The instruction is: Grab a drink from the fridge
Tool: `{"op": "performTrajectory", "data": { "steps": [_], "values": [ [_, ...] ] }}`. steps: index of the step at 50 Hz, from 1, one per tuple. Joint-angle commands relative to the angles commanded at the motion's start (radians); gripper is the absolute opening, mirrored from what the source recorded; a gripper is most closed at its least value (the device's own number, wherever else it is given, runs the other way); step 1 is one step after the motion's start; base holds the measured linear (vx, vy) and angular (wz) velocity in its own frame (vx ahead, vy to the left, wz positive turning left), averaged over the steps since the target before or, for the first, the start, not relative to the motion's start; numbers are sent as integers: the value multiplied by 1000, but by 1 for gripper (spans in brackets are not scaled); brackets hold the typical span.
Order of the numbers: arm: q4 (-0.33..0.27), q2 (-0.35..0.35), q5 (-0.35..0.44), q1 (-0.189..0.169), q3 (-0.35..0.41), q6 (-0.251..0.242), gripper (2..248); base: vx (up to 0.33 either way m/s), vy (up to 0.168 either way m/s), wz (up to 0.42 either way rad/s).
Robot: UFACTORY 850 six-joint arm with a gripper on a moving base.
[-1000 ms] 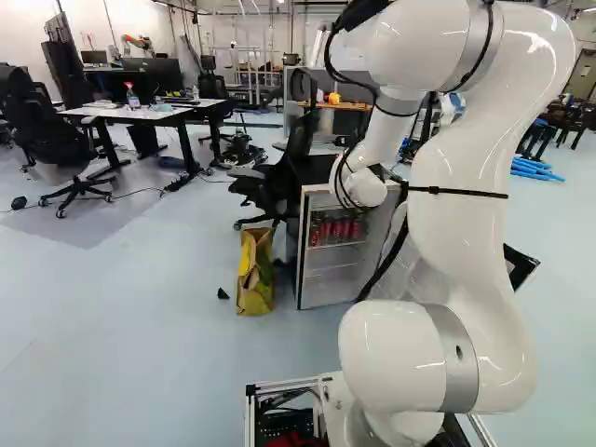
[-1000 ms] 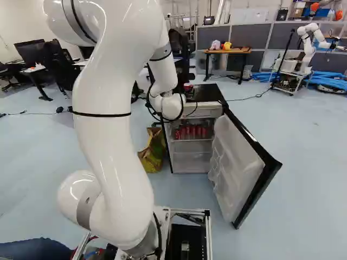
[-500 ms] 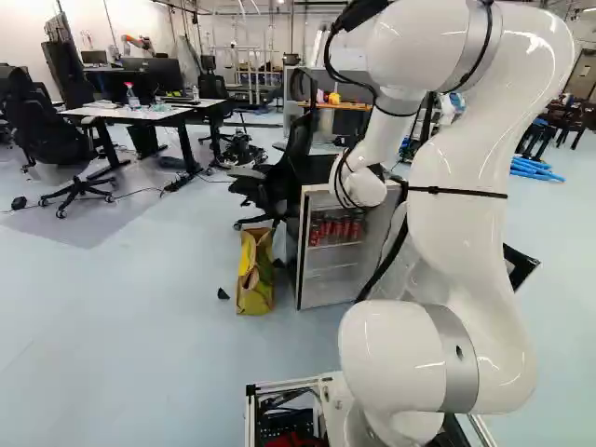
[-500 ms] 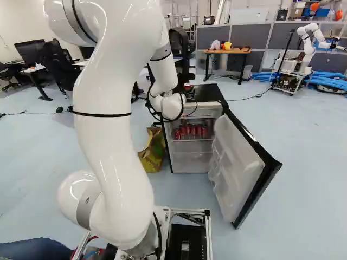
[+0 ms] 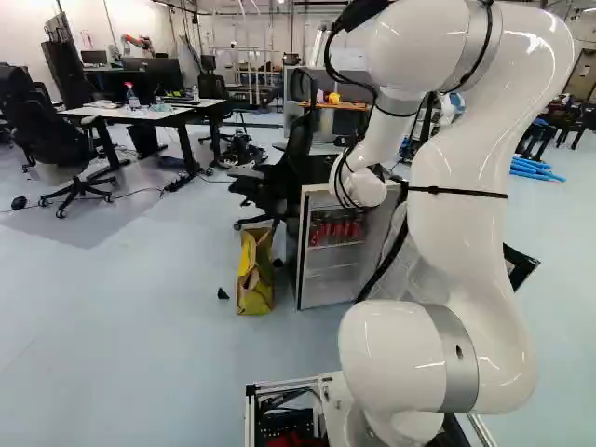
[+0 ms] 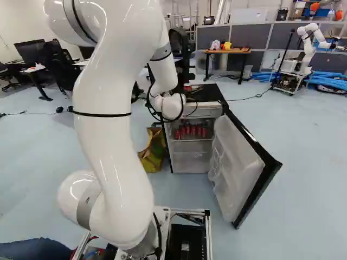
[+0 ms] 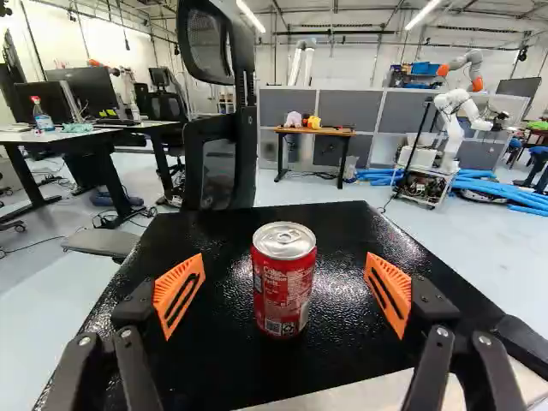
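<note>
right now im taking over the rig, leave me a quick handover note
Gripper: open, jaws either side of a red can, not touching it.
Drinks: that can stands upright on top of the fridge; other red cans sit on a shelf inside.
Done: door open, one can on top.
Left: no can is gripped. I can't tell whether this one awaits gripping or was just released; check before closing or backing off.
</note>
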Motion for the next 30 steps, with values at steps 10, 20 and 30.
{"op": "performTrajectory", "data": {
  "steps": [10,20,30],
  "values": [
    [0,9,0,0,11,0,247,0,0,0],
    [0,47,0,1,60,0,247,0,0,0],
    [0,93,0,4,119,0,247,0,0,0]
  ]
}}
